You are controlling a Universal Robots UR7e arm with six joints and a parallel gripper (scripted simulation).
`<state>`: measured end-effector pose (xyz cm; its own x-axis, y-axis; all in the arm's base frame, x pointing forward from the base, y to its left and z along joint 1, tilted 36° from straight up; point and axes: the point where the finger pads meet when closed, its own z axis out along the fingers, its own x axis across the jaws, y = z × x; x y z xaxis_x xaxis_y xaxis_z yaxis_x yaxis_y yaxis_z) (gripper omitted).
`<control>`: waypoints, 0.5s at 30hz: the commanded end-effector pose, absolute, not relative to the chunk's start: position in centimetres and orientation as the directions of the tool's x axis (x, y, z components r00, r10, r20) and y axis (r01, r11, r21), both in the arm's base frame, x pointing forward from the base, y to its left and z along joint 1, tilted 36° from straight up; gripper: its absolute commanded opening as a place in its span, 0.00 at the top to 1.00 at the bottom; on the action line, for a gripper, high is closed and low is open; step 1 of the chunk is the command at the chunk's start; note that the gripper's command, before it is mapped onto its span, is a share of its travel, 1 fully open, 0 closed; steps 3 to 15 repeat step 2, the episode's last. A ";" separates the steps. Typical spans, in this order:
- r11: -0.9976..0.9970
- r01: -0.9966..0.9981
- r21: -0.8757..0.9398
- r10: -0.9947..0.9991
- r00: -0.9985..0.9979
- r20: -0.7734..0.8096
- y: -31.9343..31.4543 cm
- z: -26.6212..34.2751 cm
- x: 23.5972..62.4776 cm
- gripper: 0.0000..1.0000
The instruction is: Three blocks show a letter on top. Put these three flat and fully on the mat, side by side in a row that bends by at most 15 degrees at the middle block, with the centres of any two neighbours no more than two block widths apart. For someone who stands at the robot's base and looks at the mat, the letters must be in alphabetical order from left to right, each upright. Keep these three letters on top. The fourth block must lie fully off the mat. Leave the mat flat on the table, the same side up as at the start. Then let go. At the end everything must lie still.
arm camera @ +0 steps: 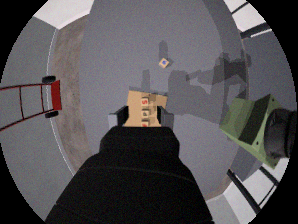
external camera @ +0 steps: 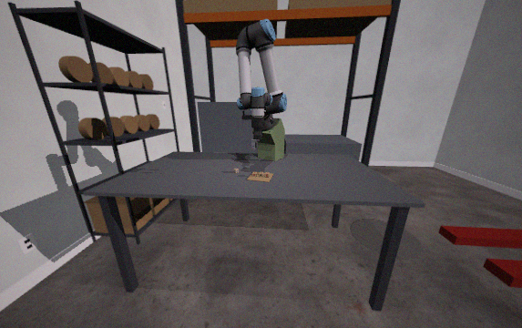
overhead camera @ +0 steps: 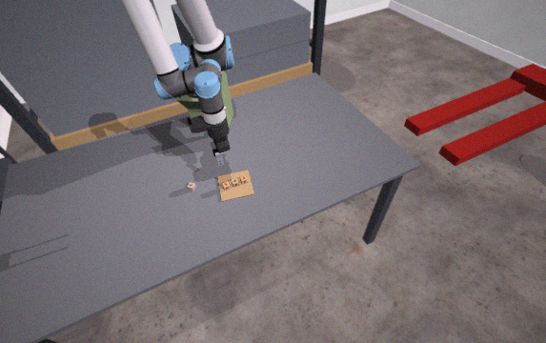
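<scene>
The open gripper point(overhead camera: 220, 161) point(arm camera: 142, 111) is hovering above the table point(overhead camera: 292, 143) point(external camera: 333, 184) point(arm camera: 115, 55), open air separating it from the mat point(overhead camera: 236, 191) point(external camera: 261, 179) point(arm camera: 133, 107). Three blocks in a row are standing in the way of a low pass over the mat. The fourth block point(overhead camera: 191, 186) point(external camera: 236, 170) point(arm camera: 164, 63) is sitting apart, leaving bare tabletop between itself and the mat and around its other sides.
</scene>
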<state>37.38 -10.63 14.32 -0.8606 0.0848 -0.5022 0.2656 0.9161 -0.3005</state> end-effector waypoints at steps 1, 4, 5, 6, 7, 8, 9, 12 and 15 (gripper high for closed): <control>0.916 0.265 -0.301 0.083 -0.859 -0.505 -10.6 14.5 37.5 0.00; 0.916 0.265 -0.301 0.083 -0.859 -0.505 -10.6 14.5 37.5 0.00; 0.916 0.265 -0.301 0.083 -0.859 -0.505 -10.6 14.5 37.5 0.00; 0.916 0.265 -0.301 0.083 -0.859 -0.505 -10.6 14.5 37.5 0.00; 0.916 0.265 -0.301 0.083 -0.859 -0.505 -10.6 14.5 37.5 0.00; 0.916 0.265 -0.301 0.083 -0.859 -0.505 -10.6 14.5 37.5 0.00; 0.916 0.265 -0.301 0.083 -0.859 -0.505 -10.6 14.5 37.5 0.00; 0.916 0.265 -0.301 0.083 -0.859 -0.505 -10.6 14.5 37.5 0.00; 0.916 0.265 -0.301 0.083 -0.859 -0.505 -10.6 14.5 37.5 0.00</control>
